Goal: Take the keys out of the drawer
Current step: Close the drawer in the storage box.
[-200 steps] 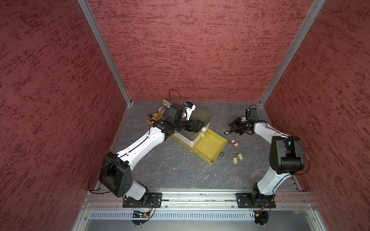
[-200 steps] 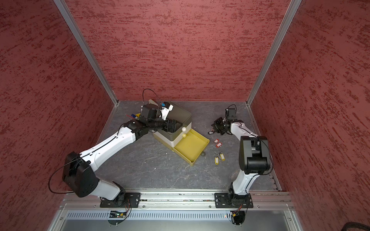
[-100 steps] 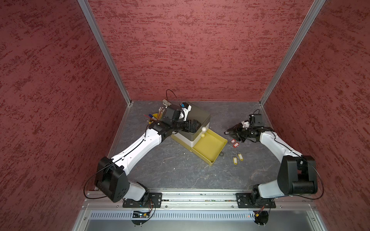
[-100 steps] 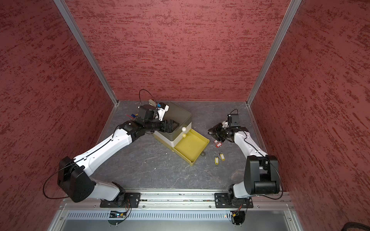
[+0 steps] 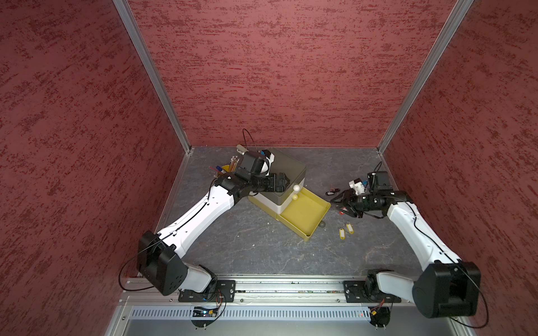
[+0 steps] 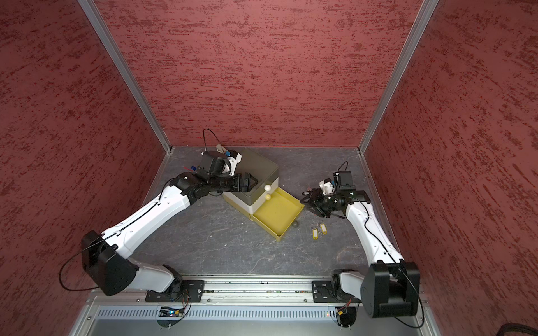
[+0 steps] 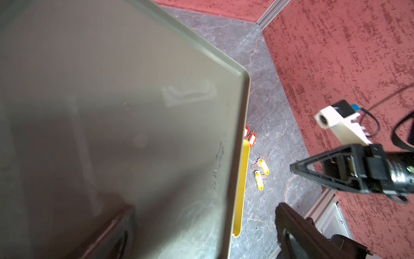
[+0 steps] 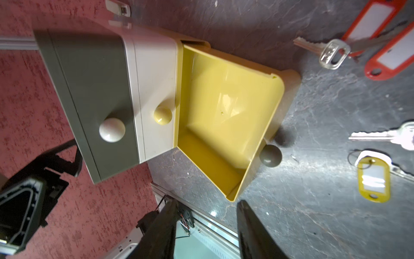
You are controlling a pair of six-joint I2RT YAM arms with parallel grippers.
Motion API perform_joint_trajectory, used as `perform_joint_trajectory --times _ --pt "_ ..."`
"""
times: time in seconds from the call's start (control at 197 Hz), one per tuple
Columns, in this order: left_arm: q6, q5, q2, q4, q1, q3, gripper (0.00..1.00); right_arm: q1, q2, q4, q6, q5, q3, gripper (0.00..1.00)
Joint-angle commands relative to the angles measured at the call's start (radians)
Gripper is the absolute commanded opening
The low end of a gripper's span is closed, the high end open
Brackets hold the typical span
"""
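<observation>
**Keys lie on the bench, outside the open drawer**

The yellow drawer stands open at the bottom of the drawer box, and only its bare floor shows. Two yellow-tagged keys lie near the drawer's front corner. Two red-tagged keys lie just beside the right tool. That tool's fingers are spread with nothing between them. A dark-tagged key lies farther back. The left tool is spread wide at the box top. I can't tell whether it touches the box.
</observation>
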Motion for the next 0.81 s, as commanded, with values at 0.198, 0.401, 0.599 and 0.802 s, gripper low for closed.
perform_joint_trajectory --times 0.198,0.401,0.599,0.802 --pt "-0.015 -0.018 0.023 -0.036 0.018 0.058 1.0 0.028 -0.068 -0.067 -0.04 -0.051 -0.162 0.47" --pt "0.019 0.031 0.055 0.039 0.022 0.029 1.0 0.031 -0.067 0.056 0.026 -0.07 -0.283 0.48" --pt "0.042 0.061 0.089 0.036 0.029 0.025 1.0 0.031 -0.099 0.175 0.111 -0.078 -0.396 0.47" --pt "0.04 0.077 0.099 0.059 0.028 0.004 1.0 0.031 -0.084 0.298 0.145 -0.07 -0.44 0.46"
